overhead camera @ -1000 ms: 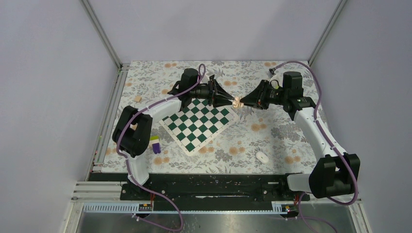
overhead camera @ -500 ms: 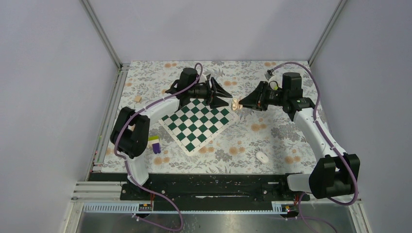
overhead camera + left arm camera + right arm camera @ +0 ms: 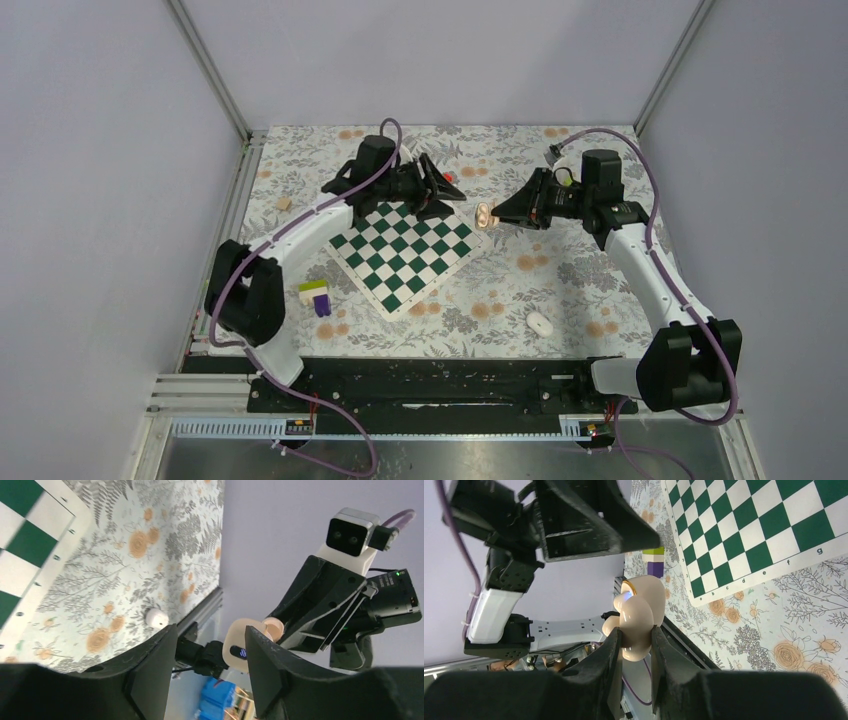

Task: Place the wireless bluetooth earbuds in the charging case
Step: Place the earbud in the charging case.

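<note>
**Top external first: case held aloft, its hollow unread**

My right pincer (image 3: 497,214) clamps the charging case (image 3: 487,216) in the air by a corner of the chessboard (image 3: 405,246). My left pincer (image 3: 452,203) faces it, jaws apart, empty. A white computer mouse lies on the cloth (image 3: 560,265), well apart.

Left wrist: my own fingers (image 3: 150,680) hide part of the case (image 3: 238,645).

Right wrist: glossy pale beige lobes, one blue light; whether an earbud sits inside, I cannot tell.
</note>
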